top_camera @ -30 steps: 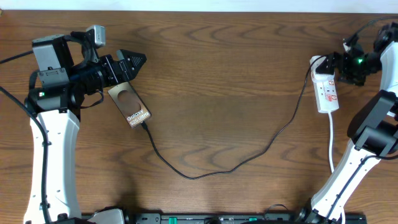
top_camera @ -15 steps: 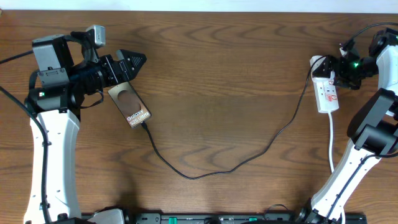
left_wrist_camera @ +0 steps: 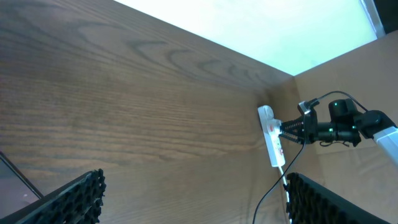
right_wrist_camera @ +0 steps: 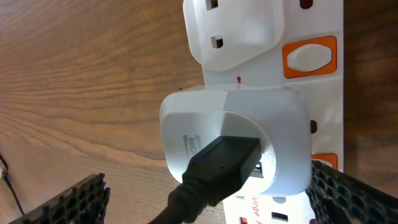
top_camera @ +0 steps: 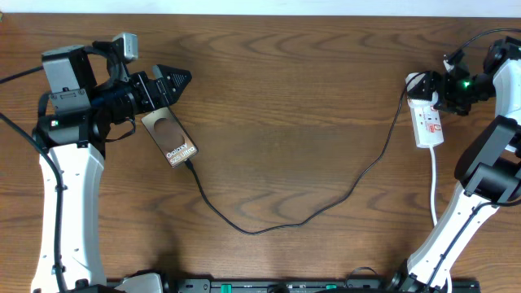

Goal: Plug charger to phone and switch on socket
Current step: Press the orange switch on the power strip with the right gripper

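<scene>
Now our right gripper (top_camera: 440, 89), jaws wide and empty, straddles the white adapter (right_wrist_camera: 236, 134) on the narrow white plastic power-strip socket (top_camera: 429, 124), an orange rocker switch (right_wrist_camera: 309, 57) just ahead. Pressing off-centre could dislodge the adapter. Our open left gripper (top_camera: 177, 88) hovers well above the table and the glossy dark phone (top_camera: 169, 137).

- A wide table (top_camera: 285, 106) of dark brown wood fills nearly everything I can see, its grain running in long wavy bands.
- Beyond its far edge runs a pale strip (top_camera: 244, 6), bright and almost white.
- The light is even and soft, leaving a faint sheen on the wood mid-table.
</scene>
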`<move>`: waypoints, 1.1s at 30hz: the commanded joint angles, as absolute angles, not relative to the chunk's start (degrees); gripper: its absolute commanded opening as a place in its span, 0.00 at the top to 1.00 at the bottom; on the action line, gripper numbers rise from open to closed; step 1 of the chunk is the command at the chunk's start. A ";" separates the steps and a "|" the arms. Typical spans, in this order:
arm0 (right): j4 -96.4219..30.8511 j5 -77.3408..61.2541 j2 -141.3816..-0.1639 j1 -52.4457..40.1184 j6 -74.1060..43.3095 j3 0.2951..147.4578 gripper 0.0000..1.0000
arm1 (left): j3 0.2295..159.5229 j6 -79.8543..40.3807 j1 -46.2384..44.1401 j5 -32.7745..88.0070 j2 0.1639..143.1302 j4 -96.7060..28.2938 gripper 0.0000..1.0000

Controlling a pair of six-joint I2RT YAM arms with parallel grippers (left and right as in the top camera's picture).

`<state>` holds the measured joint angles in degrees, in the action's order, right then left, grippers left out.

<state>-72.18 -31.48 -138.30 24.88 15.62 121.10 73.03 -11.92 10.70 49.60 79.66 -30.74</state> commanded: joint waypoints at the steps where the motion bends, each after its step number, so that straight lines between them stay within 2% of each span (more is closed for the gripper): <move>1: -72.20 -34.92 -138.91 24.64 15.84 120.75 0.01 | 73.34 -10.96 10.52 49.89 79.42 -30.87 0.09; 16: -68.38 -39.64 -138.91 24.64 14.79 114.04 0.01 | 73.34 -10.94 10.52 49.89 79.42 -30.83 0.09; 33: -70.02 -42.22 -138.91 23.14 12.40 113.78 0.01 | 73.34 -10.96 10.52 49.89 79.42 -30.76 0.09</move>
<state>-68.25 -36.86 -136.97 26.17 14.17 116.27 73.03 -11.92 10.70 49.63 79.66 -30.72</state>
